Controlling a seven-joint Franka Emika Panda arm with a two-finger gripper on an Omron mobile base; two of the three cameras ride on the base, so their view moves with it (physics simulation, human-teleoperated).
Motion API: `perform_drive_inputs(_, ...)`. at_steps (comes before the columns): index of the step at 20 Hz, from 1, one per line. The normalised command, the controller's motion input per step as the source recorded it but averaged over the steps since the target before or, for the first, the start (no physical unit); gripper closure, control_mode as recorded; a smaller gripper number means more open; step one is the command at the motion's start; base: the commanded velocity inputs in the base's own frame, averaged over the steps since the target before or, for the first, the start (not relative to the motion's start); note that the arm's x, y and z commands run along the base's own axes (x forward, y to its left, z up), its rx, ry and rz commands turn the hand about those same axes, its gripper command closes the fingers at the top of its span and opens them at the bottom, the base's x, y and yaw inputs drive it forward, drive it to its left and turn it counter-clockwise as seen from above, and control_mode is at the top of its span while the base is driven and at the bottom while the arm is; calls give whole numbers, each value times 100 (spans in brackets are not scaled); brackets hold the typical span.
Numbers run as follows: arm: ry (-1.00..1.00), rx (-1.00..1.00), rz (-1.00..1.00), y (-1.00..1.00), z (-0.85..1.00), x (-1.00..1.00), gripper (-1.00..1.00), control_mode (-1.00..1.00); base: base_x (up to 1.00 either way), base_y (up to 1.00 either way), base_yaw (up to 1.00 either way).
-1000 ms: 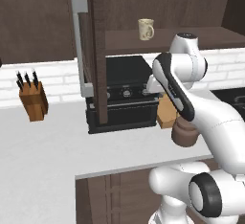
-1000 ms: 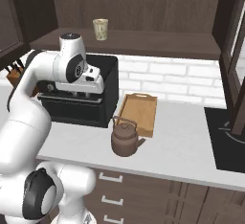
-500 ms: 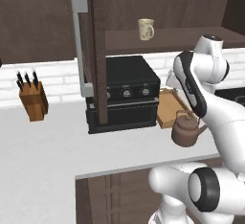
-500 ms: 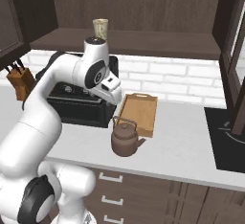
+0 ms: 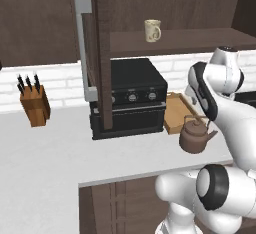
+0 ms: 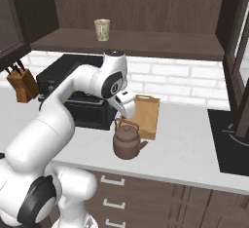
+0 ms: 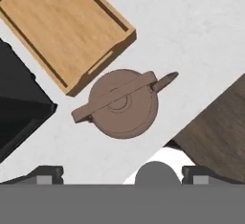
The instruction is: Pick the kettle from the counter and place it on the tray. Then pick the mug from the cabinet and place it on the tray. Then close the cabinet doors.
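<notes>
**Gripper poised over the kettle, nothing held**

The gripper (image 6: 127, 109) hangs above the brown kettle (image 6: 127, 142), which stands on the white counter (image 6: 189, 151) near its front edge. In the hand view the kettle (image 7: 123, 104) lies straight below, and the 2 fingertips (image 7: 45, 174) sit wide apart at the bottom, holding nothing. The wooden tray (image 5: 176, 119) lies just behind the kettle, right of the black oven (image 5: 132, 98). The cream mug (image 5: 152, 30) stands on the shelf of the open cabinet (image 5: 190, 39). A knife block (image 5: 34, 106) stands far left.
</notes>
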Motion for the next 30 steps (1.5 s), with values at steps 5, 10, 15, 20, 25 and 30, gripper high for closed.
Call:
perform_drive_inputs(5,0,0,-20,-11,-45,0,-100,-100,0,0,0)
perform_drive_inputs(10,0,0,-21,0,-11,21,-100,-100,0,0,0)
perform_drive_inputs(15,0,1,-19,-2,-11,22,-100,-100,0,0,0)
perform_drive_inputs(20,0,4,-16,-9,-18,16,-100,-100,0,0,0)
perform_drive_inputs(25,0,5,-11,-19,-22,5,-100,-100,0,0,0)
perform_drive_inputs(30,0,7,-8,-19,-22,26,-100,-100,0,0,0)
